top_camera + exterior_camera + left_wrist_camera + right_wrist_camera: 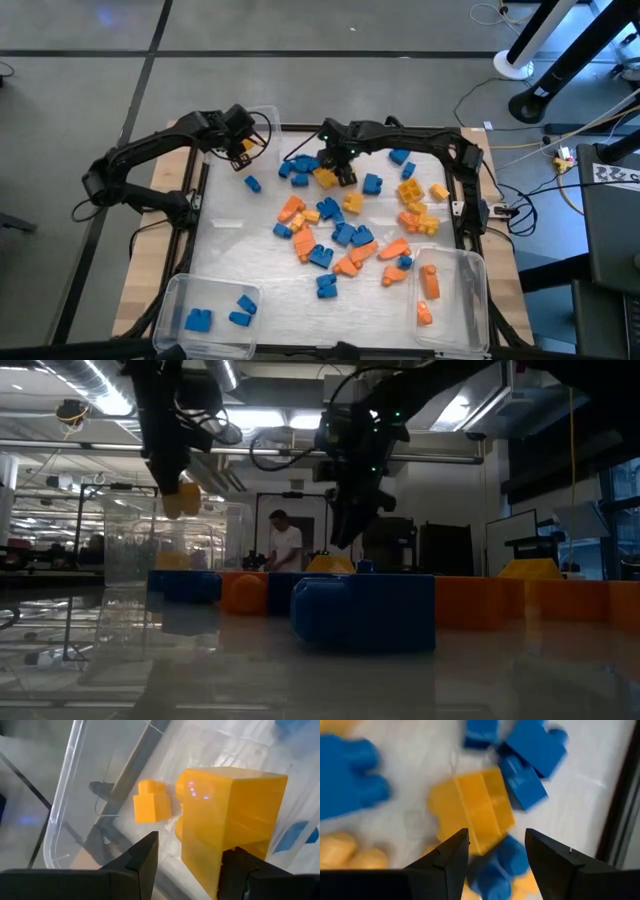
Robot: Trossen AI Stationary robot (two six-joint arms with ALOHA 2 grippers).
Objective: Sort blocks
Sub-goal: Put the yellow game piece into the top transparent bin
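From above, the left tool [243, 143] hung over the clear bin [268, 118] at the surface's far left corner, a yellow block [241, 152] at its tip. The right tool [335, 160] hovered over blocks [345, 235] near the far edge.

At table height, the left tool carried the yellow block above the bin.

The left wrist showed spread fingers [145, 855], the block against one, another yellow block [152, 801] in the bin below.

The right wrist showed spread fingers [452, 851] above a yellow brick [472, 810] among blue ones.
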